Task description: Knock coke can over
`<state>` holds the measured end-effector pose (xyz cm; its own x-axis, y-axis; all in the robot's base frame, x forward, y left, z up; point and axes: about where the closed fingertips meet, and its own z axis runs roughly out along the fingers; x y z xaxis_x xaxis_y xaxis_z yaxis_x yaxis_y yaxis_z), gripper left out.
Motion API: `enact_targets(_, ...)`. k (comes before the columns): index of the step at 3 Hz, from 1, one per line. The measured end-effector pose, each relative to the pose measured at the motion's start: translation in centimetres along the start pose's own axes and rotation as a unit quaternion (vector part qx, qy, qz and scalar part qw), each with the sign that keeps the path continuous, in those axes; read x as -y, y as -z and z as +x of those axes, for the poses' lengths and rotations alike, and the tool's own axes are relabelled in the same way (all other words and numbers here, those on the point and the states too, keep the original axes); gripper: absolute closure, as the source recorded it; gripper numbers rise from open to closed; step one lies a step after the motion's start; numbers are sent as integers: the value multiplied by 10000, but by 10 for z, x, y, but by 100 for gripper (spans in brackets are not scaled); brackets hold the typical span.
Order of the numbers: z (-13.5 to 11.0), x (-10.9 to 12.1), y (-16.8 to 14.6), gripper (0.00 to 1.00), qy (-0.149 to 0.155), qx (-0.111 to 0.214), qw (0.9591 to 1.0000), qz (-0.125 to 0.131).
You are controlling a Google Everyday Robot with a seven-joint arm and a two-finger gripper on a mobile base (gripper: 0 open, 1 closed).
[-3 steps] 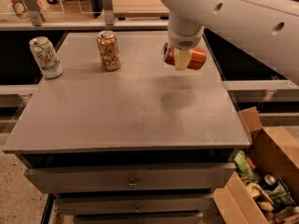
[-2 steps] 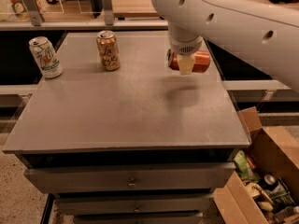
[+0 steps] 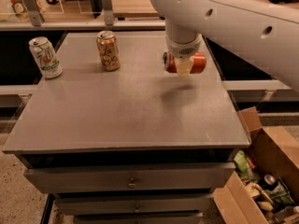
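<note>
The red coke can [image 3: 198, 62] is on its side near the right edge of the grey table [image 3: 117, 111], its silver top pointing left. My gripper [image 3: 183, 68] hangs from the white arm directly in front of the can's middle and hides part of it. The can is above the table, not resting on it. A shadow falls on the table in front of the gripper.
A gold-brown patterned can [image 3: 108, 50] stands upright at the back middle. A white-and-green 7UP can [image 3: 45, 57] stands at the back left. Drawers [image 3: 131, 181] sit under the table. An open cardboard box [image 3: 266, 171] of clutter is at the lower right.
The gripper and the red can have shifted slightly toward the front of the table. The can looks more level now. The other two cans have not moved.
</note>
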<state>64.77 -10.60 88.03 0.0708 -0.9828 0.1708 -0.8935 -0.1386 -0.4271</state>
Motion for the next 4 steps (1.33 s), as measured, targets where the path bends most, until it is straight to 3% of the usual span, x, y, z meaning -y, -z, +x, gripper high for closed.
enact_targets(1,-14,-10,-3,2,304,189,9988,-327)
enact_targets(2,-23,-25,-10,0,533,336,9957,-673)
enact_targets(3,-31,-27,-15,0,762,456,9912,-987)
enact_targets(4,-30,-27,-15,0,762,456,9912,-987)
